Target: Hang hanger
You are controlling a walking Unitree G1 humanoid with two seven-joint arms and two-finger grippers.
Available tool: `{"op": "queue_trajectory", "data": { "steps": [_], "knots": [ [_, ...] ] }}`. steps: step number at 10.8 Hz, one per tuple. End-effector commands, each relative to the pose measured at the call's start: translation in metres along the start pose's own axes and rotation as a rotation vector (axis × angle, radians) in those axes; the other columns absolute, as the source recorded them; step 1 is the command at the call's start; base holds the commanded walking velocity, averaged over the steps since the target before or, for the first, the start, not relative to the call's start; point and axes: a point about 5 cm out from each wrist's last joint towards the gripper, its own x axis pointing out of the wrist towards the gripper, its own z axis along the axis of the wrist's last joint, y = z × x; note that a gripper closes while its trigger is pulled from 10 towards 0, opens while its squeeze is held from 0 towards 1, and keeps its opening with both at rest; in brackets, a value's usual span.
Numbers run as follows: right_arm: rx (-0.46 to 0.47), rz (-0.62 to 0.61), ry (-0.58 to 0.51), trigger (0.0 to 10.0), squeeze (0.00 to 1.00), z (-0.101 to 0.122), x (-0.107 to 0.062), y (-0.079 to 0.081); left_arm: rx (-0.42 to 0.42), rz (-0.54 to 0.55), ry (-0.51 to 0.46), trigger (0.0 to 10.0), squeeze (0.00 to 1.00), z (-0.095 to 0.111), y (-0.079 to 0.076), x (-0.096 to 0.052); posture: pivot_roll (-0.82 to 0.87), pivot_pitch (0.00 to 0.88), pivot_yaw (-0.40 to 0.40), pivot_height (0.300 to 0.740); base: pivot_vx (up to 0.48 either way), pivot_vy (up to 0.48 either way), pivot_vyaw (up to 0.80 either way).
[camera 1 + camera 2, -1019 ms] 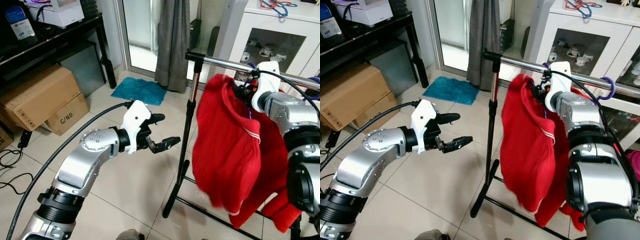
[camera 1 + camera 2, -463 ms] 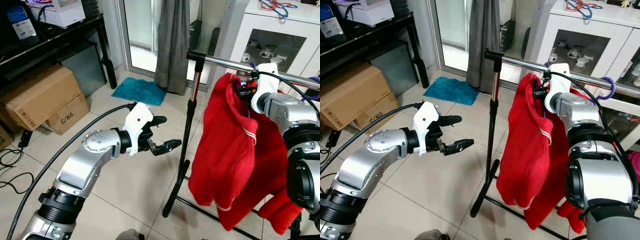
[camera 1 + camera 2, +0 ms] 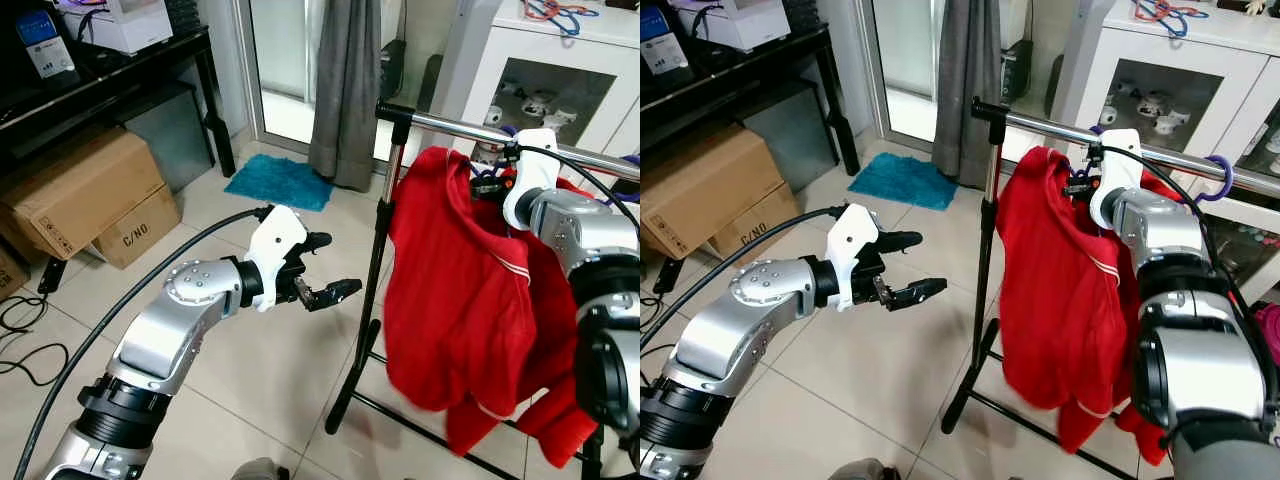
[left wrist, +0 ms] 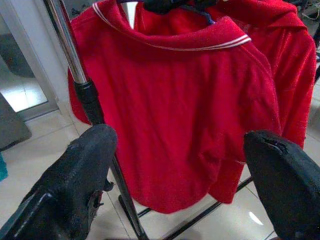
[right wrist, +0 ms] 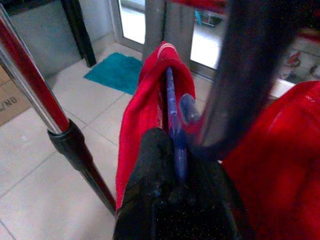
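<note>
- Since a second ago the red shirt [image 3: 455,300] has swung and now hangs closer in under the rail [image 3: 480,132], its collar at about the same height; the left arm has barely shifted.
- Right gripper [image 5: 175,165] is up at the rail, fingers closed tight on the blue hanger [image 5: 172,125] that carries the shirt.
- From the right wrist, the hanger's hook [image 5: 187,107] shows close up as a blurred dark curve; whether the hook is over the rail cannot be told.
- Left gripper [image 3: 325,270] is held out left of the rail's upright post [image 3: 375,270], fingers spread wide with nothing between them, well apart from the shirt.
- Bare floor tiles [image 3: 260,370] give open room between the left gripper and the post.
- More red cloth [image 3: 560,420] hangs behind the shirt, further right along the rail.
- A purple hook [image 3: 1223,172] sits on the rail, further right than the gripper.
- Beyond the rail stand a white cabinet [image 3: 560,80] and a grey curtain [image 3: 345,80]; a teal mat [image 3: 280,180] lies below the curtain.
- Cardboard boxes [image 3: 85,200] sit under a black table [image 3: 120,75], far left of the rail.
- The shirt's lower hem is blurred, and the rail's right end is cut off at the edge.
</note>
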Motion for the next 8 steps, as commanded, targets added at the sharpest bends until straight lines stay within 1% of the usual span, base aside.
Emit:
{"op": "queue_trajectory", "data": {
  "steps": [1,4,6,8],
  "knots": [
    [0.035,0.013,0.029,0.0,0.0,-0.0098,-0.0017,-0.0015,0.018,-0.009,0.002,10.0,0.0,0.0046,-0.001,0.0005,0.07,0.0,0.029,0.74,0.0,0.0,0.0],
    [0.034,0.043,-0.012,0.0,0.0,-0.0071,-0.008,-0.0008,0.003,-0.016,-0.01,10.0,0.0,0.0056,-0.0026,0.0001,0.07,0.0,0.032,0.74,0.0,0.0,0.0],
    [0.036,0.026,0.005,0.0,0.0,-0.0113,-0.0092,-0.001,-0.001,-0.015,-0.006,10.0,0.0,0.0043,-0.0032,0.0008,0.06,0.0,0.036,0.74,0.0,0.0,0.0],
    [0.028,0.016,0.018,0.0,0.0,-0.0131,-0.0077,0.0022,0.001,-0.016,0.002,10.0,0.0,0.0026,-0.0034,0.001,0.06,0.0,0.038,0.74,0.0,0.0,0.0]
  ]
}}
